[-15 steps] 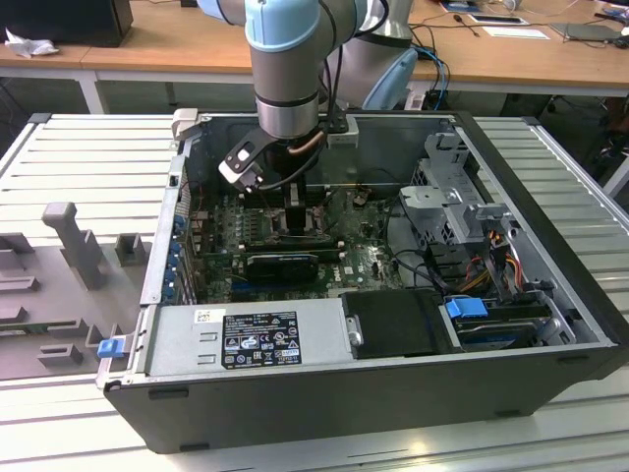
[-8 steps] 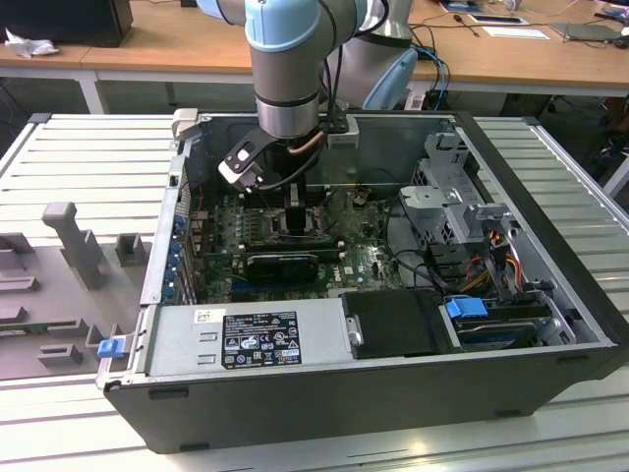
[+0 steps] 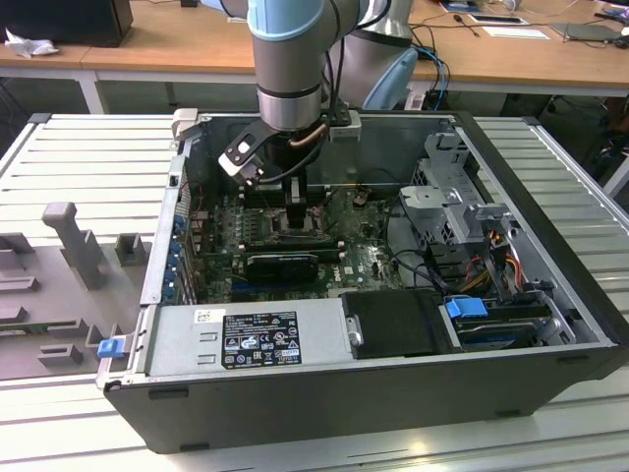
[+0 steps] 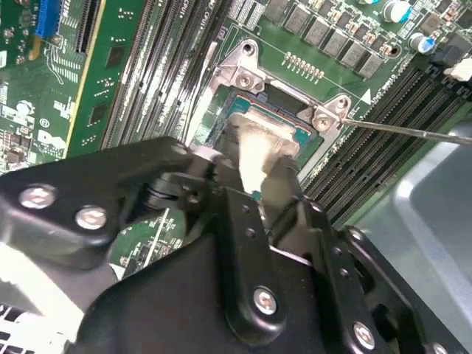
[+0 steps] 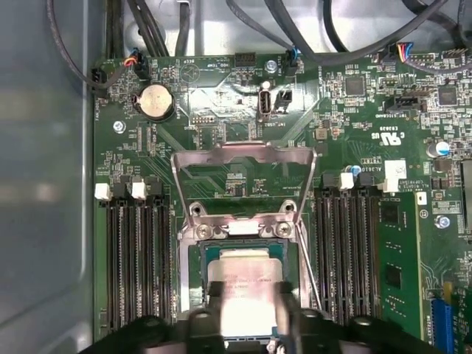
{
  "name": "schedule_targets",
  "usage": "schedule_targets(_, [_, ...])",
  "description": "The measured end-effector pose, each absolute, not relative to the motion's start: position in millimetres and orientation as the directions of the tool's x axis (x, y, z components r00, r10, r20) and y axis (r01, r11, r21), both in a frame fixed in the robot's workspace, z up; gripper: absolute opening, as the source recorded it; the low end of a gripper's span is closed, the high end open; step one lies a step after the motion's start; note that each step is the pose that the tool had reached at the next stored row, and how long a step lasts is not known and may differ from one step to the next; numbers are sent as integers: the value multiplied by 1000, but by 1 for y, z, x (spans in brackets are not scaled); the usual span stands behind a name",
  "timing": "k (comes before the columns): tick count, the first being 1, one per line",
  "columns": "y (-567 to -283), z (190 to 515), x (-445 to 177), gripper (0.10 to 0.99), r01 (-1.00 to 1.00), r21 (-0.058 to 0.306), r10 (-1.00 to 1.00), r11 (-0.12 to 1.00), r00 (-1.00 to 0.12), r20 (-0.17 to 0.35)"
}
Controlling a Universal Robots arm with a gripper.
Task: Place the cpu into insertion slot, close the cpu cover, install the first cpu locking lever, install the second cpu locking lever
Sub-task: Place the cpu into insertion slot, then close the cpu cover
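Observation:
The cpu (image 5: pixel 243 284), a pale silver square chip, lies low in the insertion slot (image 5: pixel 193 254), inside the slot's dark metal rim. My gripper (image 5: pixel 247 313) is open around the cpu, one black finger (image 5: pixel 203 324) beside each of two opposite edges. In the second wrist view the dark fingertips (image 4: pixel 254 158) stand apart over the cpu (image 4: pixel 291 133) within the slot's rim (image 4: pixel 247 74). The cpu cover (image 5: pixel 221 151), a silvery frame, stands flipped open behind the slot. A thin locking lever (image 4: pixel 413 131) juts out free beside the slot. In the exterior view the gripper (image 3: pixel 298 211) reaches down onto the motherboard.
Long black memory slots (image 5: pixel 136 258) flank the socket on both sides (image 5: pixel 350 251). A coin battery (image 5: pixel 156 101) and cables lie beyond the cover. The open computer case (image 3: pixel 393 393) holds a power supply (image 3: pixel 256 339) and a drive cage (image 3: pixel 462 197).

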State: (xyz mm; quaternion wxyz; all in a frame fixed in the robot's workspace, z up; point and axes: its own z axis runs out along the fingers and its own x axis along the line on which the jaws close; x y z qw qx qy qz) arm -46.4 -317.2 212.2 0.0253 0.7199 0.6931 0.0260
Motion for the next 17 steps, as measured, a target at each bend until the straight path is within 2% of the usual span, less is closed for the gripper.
schedule_targets(1, [-317,212,-45,341,997,66,999,-38,38,2])
schedule_targets(2, [-317,213,-43,220,997,60,999,-38,38,2])
schedule_targets(3, [-317,213,-43,161,998,58,999,-38,38,2])
schedule_targets(4, [-317,213,-43,161,998,57,999,-38,38,2])
schedule_targets(5, [-317,213,-43,106,998,57,999,-38,38,2])
schedule_targets(17, [-318,221,-35,106,998,55,999,-38,38,3])
